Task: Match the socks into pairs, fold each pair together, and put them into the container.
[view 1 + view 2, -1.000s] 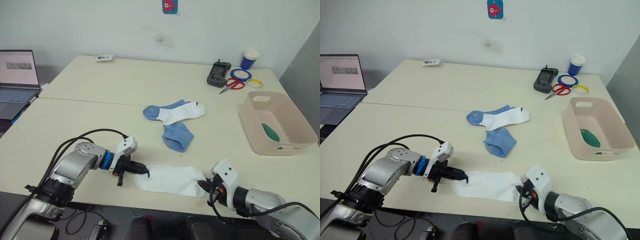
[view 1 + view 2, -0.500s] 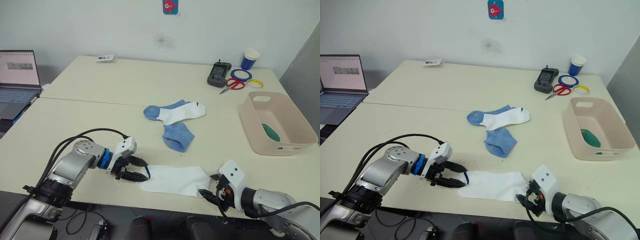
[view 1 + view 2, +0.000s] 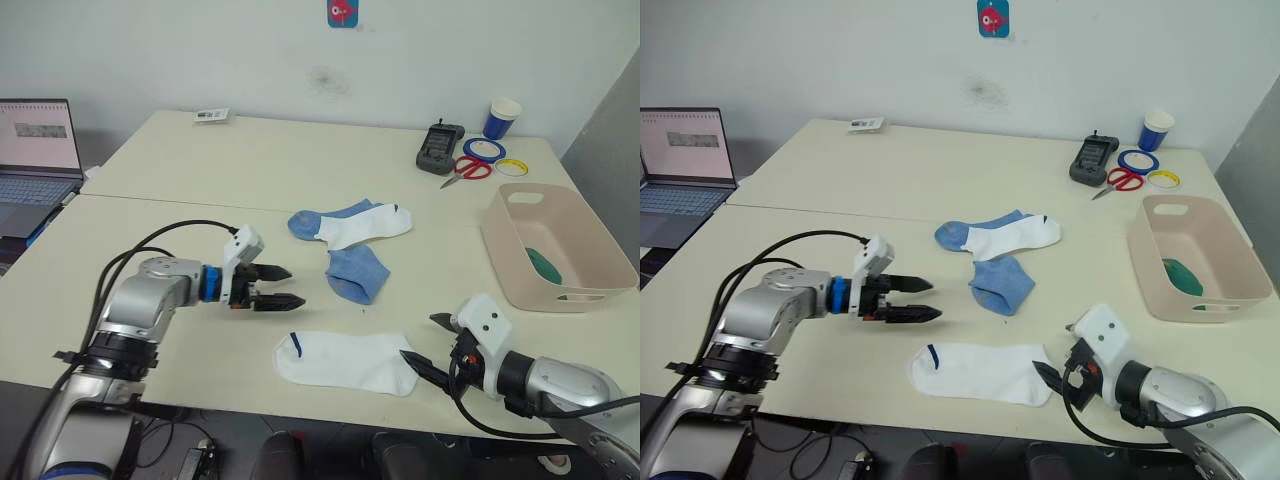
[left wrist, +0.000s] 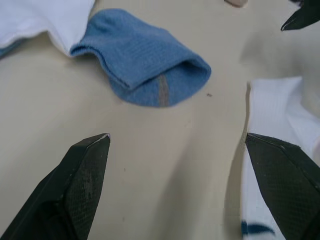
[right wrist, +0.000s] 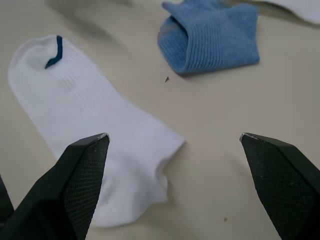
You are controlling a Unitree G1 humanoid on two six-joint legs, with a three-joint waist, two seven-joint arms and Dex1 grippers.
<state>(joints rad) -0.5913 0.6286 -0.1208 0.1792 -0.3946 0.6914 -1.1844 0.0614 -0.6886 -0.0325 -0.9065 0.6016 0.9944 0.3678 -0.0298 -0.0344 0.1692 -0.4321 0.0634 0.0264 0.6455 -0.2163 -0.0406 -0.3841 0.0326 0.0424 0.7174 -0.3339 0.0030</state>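
A white sock (image 3: 345, 360) lies flat near the worktop's (image 3: 200, 170) front edge, free of both arms. The left gripper (image 3: 278, 287) hovers just beyond the sock's cuff end, jaws spread wide and empty. The right gripper (image 3: 432, 343) sits by the sock's toe end, jaws likewise wide apart, holding nothing. A white sock on top of a blue one (image 3: 350, 221) and a folded blue piece (image 3: 354, 273) lie mid-worktop. The pink tub (image 3: 600, 262) stands at the right edge with something green (image 3: 541, 263) inside.
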